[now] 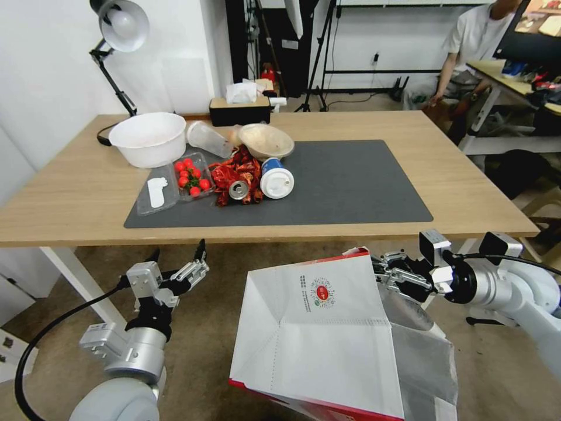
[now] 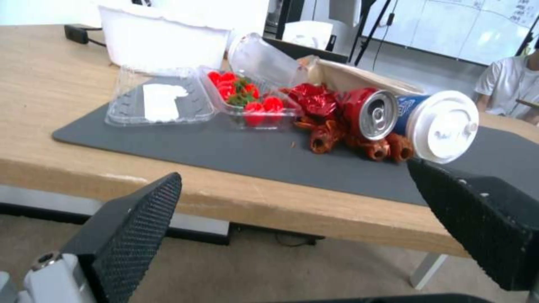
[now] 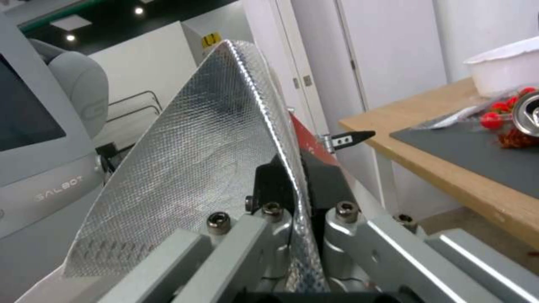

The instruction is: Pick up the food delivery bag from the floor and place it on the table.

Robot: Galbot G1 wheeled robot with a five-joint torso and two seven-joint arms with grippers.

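Clamped on the upper rim of the large boxy white food delivery bag (image 1: 318, 333), the right claw (image 1: 387, 270) pinches the silver foil lining between its closed fingers, seen close up in the right wrist view (image 3: 292, 210). It holds the bag's rim near the front edge of the light-wood counter (image 1: 467, 187), at about 5 o'clock from the dark grey mat (image 1: 350, 181). The bag tilts, its small round red logo facing up and its red base low above the grey-brown floor (image 1: 204, 327). At about 7 o'clock from the mat, the left claw (image 1: 178, 257) hangs below the counter edge with its black fingers (image 2: 134, 219) spread wide and nothing between them.
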